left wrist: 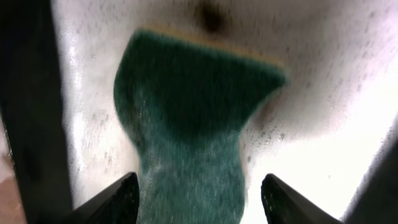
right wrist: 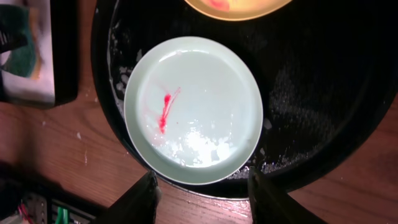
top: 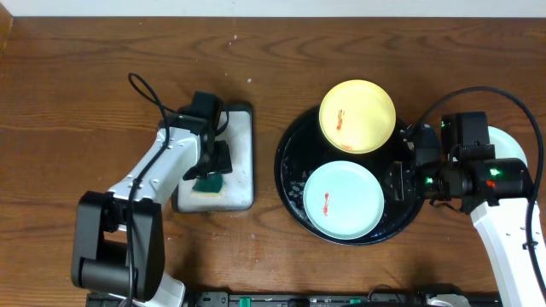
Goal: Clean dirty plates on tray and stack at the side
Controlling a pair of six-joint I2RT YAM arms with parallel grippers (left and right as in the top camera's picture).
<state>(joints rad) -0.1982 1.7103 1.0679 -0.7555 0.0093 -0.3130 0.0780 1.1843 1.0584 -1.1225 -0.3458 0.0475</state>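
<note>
The table (top: 85, 68) is dark, grained wood with a dull sheen. The tray (top: 288, 170) is glossy black, beaded with droplets. The mint plate (right wrist: 205, 93) and yellow plate (top: 358, 115) look smooth and glazed, and the mint one shines wet. The sponge (left wrist: 186, 124) has a rough green fibrous face over yellow foam. The white dish (left wrist: 323, 93) glistens, speckled with suds.

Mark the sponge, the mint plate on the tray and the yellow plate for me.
sponge (left wrist: 186, 124), left wrist view, green face.
mint plate (top: 344, 200), overhead view, bare centre.
yellow plate (top: 357, 116), overhead view, centre.
</note>
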